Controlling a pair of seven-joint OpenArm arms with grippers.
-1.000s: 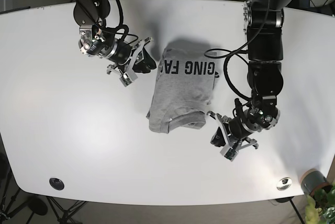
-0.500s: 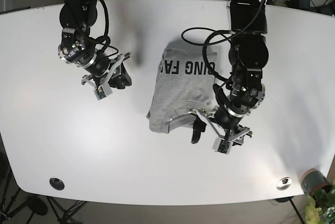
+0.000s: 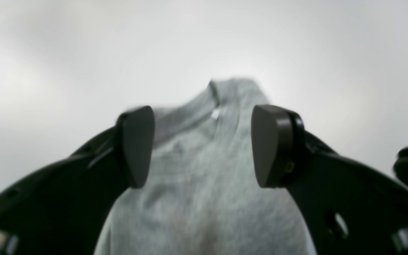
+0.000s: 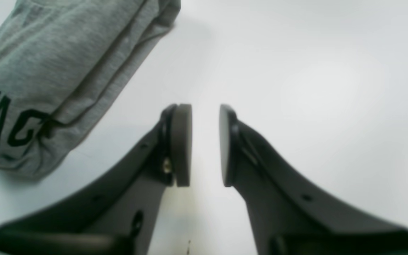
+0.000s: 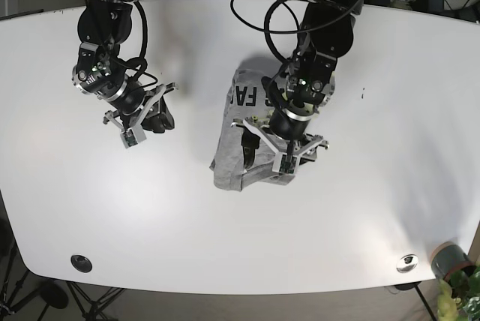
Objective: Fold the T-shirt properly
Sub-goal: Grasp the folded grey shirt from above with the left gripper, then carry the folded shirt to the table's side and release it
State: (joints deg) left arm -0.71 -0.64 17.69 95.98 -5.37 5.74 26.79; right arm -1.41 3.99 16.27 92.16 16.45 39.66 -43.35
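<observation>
**Operator:** Report the base view.

**Technician:** The T-shirt (image 5: 255, 122) lies folded near the middle of the white table (image 5: 390, 208), black lettering at its upper end. The left gripper (image 5: 266, 157) sits directly over the shirt's lower end. The right gripper (image 5: 148, 122) is over bare tabletop, well apart from the shirt. Finger spacing cannot be read reliably from this height.

**Operator:** Left wrist view?

**Technician:** It supplies what the base view lacks — the left gripper (image 3: 202, 145) is spread wide, with grey fabric (image 3: 204, 184) filling the gap between the two fingertips (image 3: 136, 145). The frame is blurred, so whether the pads touch the cloth cannot be told. A collar-like edge of the shirt shows beyond the fingers, then plain table (image 3: 83, 46). The lettering is out of frame here.

**Operator:** Right wrist view?

**Technician:** The right gripper (image 4: 205, 145) has its pads set close, with a narrow gap between them and nothing in it — only table surface (image 4: 313, 71) below. The shirt (image 4: 58, 71) lies at the upper left, apart from the fingers, stacked folded layers visible along its edge and the letters "FAC" legible — detail the base view does not resolve.
</observation>
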